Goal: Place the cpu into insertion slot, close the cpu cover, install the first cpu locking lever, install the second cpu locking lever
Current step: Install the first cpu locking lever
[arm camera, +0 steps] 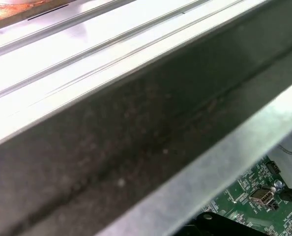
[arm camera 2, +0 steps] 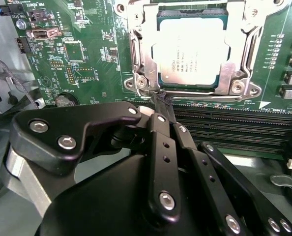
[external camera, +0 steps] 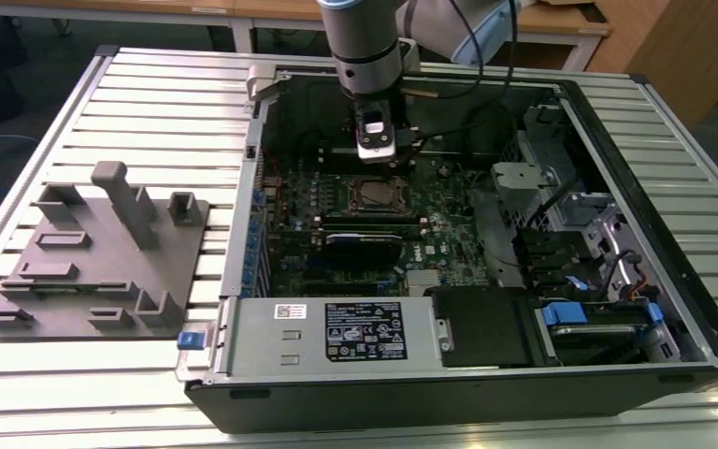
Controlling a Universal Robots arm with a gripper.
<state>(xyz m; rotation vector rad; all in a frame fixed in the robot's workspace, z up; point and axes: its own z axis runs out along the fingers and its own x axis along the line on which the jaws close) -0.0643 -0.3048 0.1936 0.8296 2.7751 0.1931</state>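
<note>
Found cpu (arm camera 2: 191,49) seated in insertion slot (arm camera 2: 192,13), upper centre of the second wrist view. Noted cpu cover (arm camera 2: 237,73) lying down around it, cropped along the frame's top edge. Recorded gripper (arm camera 2: 161,98) with fingers (arm camera 2: 158,142) clenched together, tips at the slot's lower rim. Could not tell whether anything was pinched there. Logged blurred case wall (arm camera: 136,128) across the first wrist view, motherboard (arm camera: 249,196) sliver at lower right.
</note>
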